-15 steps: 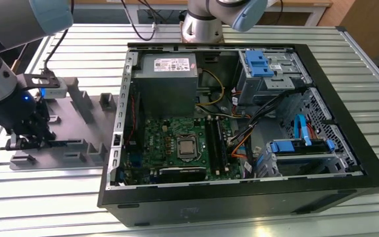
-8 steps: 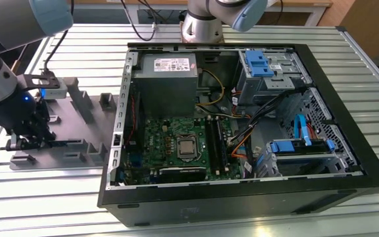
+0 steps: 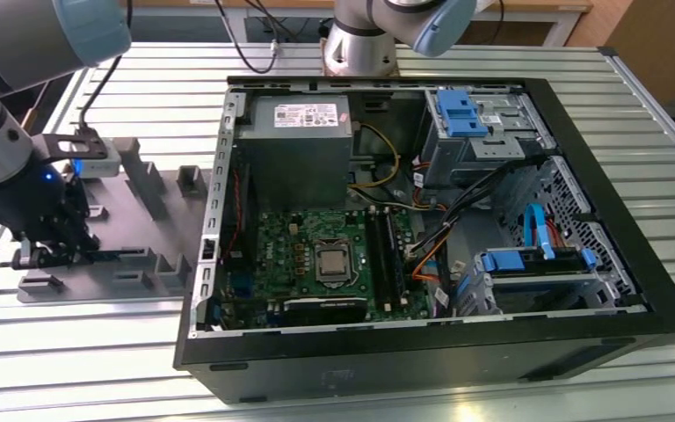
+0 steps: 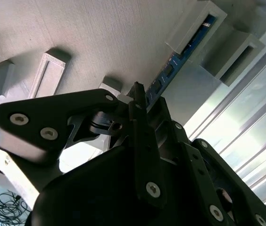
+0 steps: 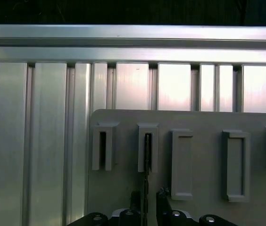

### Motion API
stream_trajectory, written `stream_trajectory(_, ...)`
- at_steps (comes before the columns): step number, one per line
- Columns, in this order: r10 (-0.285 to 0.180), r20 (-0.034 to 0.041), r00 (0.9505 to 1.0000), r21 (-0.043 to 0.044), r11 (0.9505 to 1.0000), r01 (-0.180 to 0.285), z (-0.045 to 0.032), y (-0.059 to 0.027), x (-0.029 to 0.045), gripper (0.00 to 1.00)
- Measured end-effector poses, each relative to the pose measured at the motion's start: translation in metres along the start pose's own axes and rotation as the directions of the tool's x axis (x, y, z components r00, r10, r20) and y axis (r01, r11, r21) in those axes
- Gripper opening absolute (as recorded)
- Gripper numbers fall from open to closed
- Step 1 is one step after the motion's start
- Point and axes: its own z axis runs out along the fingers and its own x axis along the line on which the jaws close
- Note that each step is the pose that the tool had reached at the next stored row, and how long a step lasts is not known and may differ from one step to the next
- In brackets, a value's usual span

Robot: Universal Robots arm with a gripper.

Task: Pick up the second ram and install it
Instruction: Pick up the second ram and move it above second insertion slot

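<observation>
The exterior view placed the arm over the grey tray point(image 3: 185, 224) beside the open computer case point(image 3: 431, 352). Both wrist views showed us the second ram point(image 4: 189, 44) point(image 5: 147, 150) upright in a tray slot between the jaws; we couldn't tell whether they gripped it.

An open case point(image 3: 431, 352) lies on its side on a slatted metal table point(image 3: 80, 352). Inside the case sit a grey power supply point(image 3: 296, 145), a green motherboard point(image 3: 302, 255) with a processor in its socket point(image 3: 333, 261), loose cables point(image 3: 431, 211) and blue drive brackets point(image 3: 460, 112). Beside the case, on the exterior view's left, lies a grey tray point(image 3: 179, 233) with upright holders. The arm point(image 3: 10, 149) reaches down over the tray's edge farthest from the case, its gripper point(image 3: 47, 253) low at the tray. Beyond the case stands the arm's base point(image 3: 359, 48).
</observation>
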Motion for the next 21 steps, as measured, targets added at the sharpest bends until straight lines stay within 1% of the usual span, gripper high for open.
stream_trajectory(10, 0.0, 0.0002, 1.0, 0.0002, 1.0, 0.0, 0.0017, -0.0007, 0.0, 0.27)
stream_trajectory(18, 0.0, 0.0, 1.0, 0.0001, 1.0, 0.0, 0.0017, -0.001, 0.0, 0.27)
stream_trajectory(20, 0.0, 0.0, 1.0, 0.0, 1.0, 0.0, 0.0017, -0.001, 0.0, 0.26)
stream_trajectory(21, 0.0, 0.0, 1.0, 0.0, 1.0, 0.0, 0.0017, -0.001, 0.0, 0.19)
